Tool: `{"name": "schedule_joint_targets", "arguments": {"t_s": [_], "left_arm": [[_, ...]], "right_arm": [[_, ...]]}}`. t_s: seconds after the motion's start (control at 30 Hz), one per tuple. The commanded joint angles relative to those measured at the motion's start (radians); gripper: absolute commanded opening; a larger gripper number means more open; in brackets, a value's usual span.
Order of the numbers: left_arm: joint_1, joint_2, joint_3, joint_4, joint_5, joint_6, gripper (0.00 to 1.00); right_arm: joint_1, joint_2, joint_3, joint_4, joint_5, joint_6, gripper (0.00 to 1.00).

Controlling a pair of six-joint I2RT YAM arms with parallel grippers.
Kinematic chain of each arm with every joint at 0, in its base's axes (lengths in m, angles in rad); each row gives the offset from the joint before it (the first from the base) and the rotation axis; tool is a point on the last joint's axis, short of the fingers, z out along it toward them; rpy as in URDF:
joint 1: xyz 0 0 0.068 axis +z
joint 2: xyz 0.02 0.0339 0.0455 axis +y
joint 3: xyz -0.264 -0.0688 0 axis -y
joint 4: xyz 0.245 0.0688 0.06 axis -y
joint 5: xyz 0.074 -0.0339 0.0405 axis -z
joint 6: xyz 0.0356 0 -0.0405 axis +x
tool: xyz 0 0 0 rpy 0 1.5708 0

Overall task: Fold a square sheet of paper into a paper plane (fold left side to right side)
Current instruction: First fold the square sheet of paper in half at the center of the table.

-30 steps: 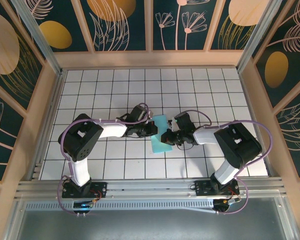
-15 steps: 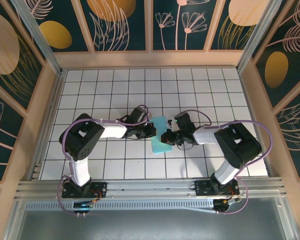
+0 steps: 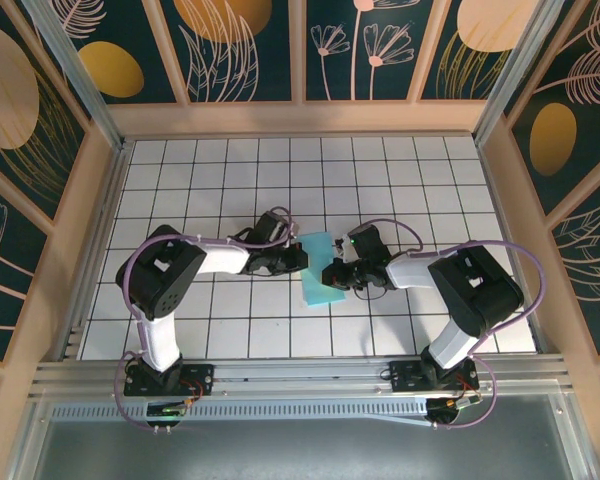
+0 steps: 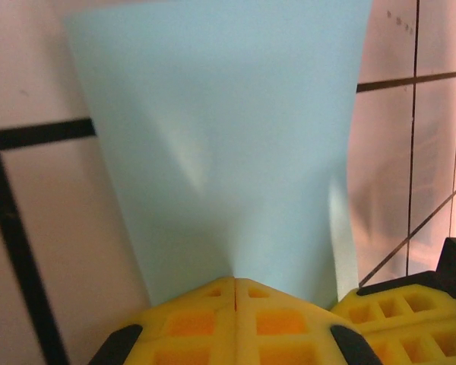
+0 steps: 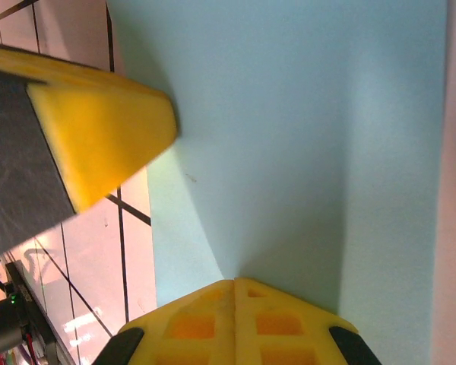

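Note:
The square sheet of paper [image 3: 320, 268] is a turquoise strip folded to about one tile wide, slanting across the middle of the table. My left gripper [image 3: 300, 259] is shut, with its yellow tips on the sheet's left edge. From the right, my right gripper [image 3: 333, 274] is shut too, its tips on the sheet's lower right part. In the left wrist view the closed tips [image 4: 235, 283] rest against the paper [image 4: 228, 152], and a right finger [image 4: 410, 319] shows at the lower right. In the right wrist view the shut tips [image 5: 234, 283] touch the paper [image 5: 304, 137], and a left finger [image 5: 99, 129] lies on its far edge.
White grid-tiled table [image 3: 450, 190] fenced by low wooden walls [image 3: 300, 118]. Both arms bend inward from their bases at the near rail [image 3: 300, 378], and their cables loop above them.
The left gripper has slid slightly to the left along the sheet's edge. The right gripper and the paper stay nearly where they were.

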Motion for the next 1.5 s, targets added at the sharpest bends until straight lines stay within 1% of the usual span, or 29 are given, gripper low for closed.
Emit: {"name": "schedule_joint_targets", "arguments": {"t_s": [0.0, 0.37, 0.57, 0.7, 0.83, 0.93, 1.13, 1.3, 1.37, 1.47], "left_arm": [[0.077, 0.048, 0.023, -0.084, -0.125, 0.052, 0.0], [0.169, 0.091, 0.128, -0.132, -0.149, 0.091, 0.0], [0.181, 0.094, 0.159, -0.138, -0.153, 0.097, 0.0], [0.181, 0.041, 0.125, -0.123, -0.156, 0.099, 0.0], [0.177, -0.037, 0.036, -0.04, -0.077, 0.074, 0.0], [0.156, -0.069, 0.0, 0.017, -0.01, 0.038, 0.0], [0.084, -0.05, 0.016, 0.072, 0.054, -0.001, 0.0], [0.066, 0.018, 0.055, 0.089, 0.051, -0.021, 0.0], [0.066, 0.035, 0.056, 0.083, 0.034, -0.014, 0.0], [0.066, 0.058, 0.108, 0.053, 0.013, 0.01, 0.0]], "right_arm": [[-0.015, 0.033, -0.038, -0.144, 0.104, -0.025, 0.0], [-0.014, 0.025, -0.046, -0.138, 0.097, -0.026, 0.0], [-0.016, 0.023, -0.047, -0.135, 0.093, -0.023, 0.0], [-0.015, 0.02, -0.043, -0.135, 0.09, -0.021, 0.0], [-0.016, 0.02, -0.043, -0.131, 0.087, -0.019, 0.0], [-0.015, 0.022, -0.044, -0.126, 0.09, -0.018, 0.0], [-0.015, 0.027, -0.051, -0.119, 0.088, -0.013, 0.0], [-0.016, 0.032, -0.052, -0.116, 0.087, -0.012, 0.0], [-0.015, 0.034, -0.052, -0.112, 0.087, -0.01, 0.0], [-0.015, 0.039, -0.051, -0.11, 0.085, -0.009, 0.0]]}}
